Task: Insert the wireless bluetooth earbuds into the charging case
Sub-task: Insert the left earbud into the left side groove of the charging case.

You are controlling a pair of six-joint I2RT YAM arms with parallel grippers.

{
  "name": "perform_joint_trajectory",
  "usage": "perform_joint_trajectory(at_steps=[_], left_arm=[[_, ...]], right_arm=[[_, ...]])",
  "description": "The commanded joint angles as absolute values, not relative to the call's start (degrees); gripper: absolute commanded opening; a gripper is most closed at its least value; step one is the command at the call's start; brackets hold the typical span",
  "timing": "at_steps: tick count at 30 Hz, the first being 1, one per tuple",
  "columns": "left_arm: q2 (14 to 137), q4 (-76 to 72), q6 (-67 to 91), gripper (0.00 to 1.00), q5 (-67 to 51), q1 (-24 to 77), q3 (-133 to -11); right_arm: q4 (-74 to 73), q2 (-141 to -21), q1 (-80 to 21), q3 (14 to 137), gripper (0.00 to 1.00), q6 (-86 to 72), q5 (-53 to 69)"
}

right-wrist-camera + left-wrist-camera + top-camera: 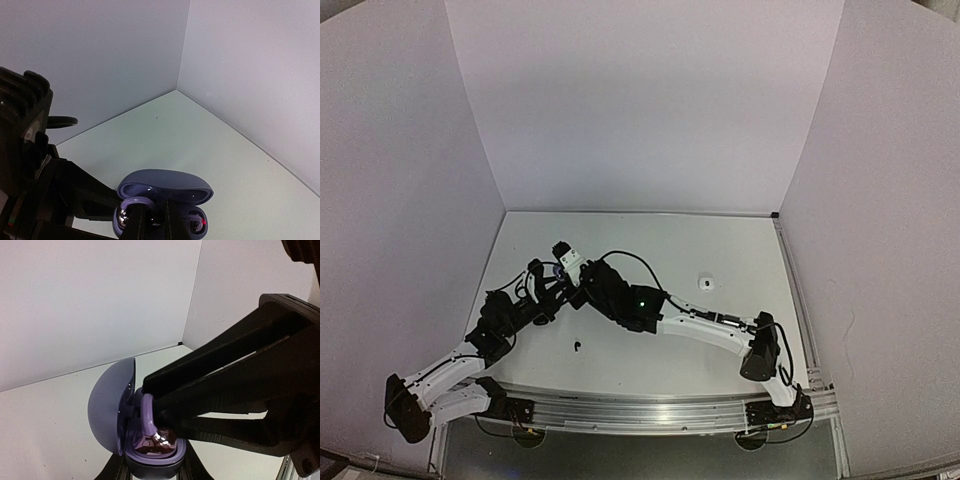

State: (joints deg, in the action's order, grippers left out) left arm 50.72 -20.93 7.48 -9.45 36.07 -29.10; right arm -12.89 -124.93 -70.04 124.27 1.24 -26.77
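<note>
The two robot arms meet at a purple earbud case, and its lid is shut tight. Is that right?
Not quite. The purple charging case is not shut: its lid is open and stands up from the base, so you can see inside. The left wrist view shows this best. The rest of what you said is right.

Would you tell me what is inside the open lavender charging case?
A glossy purple earbud, held by the right arm's black fingers, which cover much else inside the lavender case.

White table (740, 250) w/ white walls (640, 100) – metal rail (650, 410) at near edge.
</note>
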Motion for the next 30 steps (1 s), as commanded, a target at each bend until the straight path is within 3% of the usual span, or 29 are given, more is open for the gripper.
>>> perform_joint_trajectory(at_steps=[1,11,30], left_arm=[[49.54,-28.11,5.38,0.0,-13.14,36.23,-31.62],[49.33,-27.74,5.97,0.0,-11.59,36.22,-31.77],[49.4,-27.4,6.43,0.0,-11.7,36.22,-31.93]], right_arm=[[-16.88,-122.9,-69.87,123.17,0.11,0.44,-25.45],[-18.48,-121.65,-69.86,122.01,0.11,-0.62,-25.4],[-20.62,-120.67,-69.79,122.01,0.2,-0.49,-25.17]])
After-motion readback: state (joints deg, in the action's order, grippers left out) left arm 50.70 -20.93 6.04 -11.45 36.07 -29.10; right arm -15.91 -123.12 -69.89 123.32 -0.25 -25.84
